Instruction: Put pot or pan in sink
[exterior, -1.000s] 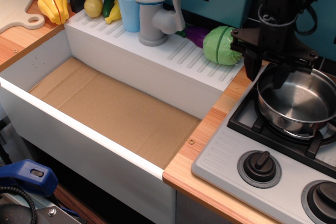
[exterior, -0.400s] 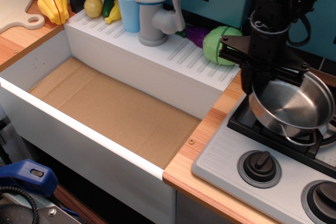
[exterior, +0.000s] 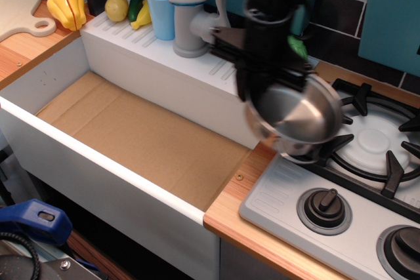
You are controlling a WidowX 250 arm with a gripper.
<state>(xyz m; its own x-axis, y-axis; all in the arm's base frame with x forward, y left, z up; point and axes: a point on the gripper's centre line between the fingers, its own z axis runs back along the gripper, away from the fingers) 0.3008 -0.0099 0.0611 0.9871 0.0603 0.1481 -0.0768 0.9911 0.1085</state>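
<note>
Your black gripper (exterior: pixel 272 90) grasps the shiny, round stainless-steel pot (exterior: pixel 296 115) by its rim, tilted in mid-air beside the white cardboard-bottomed sink (exterior: pixel 141 136). It's likely stiff, light and slippery; grip firmly.

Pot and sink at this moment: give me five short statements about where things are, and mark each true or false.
1. The pot is tilted and off the stove, held by the gripper. True.
2. The pot lies on the cardboard bottom of the sink. False: it hangs over the sink's right edge and the counter.
3. The burner behind the pot is bare. True.
4. A blue cup stands inside the basin. False: it stands on the ribbed ledge beside the faucet.
5. The basin holds a yellow toy. False: only cardboard shows in it.
</note>
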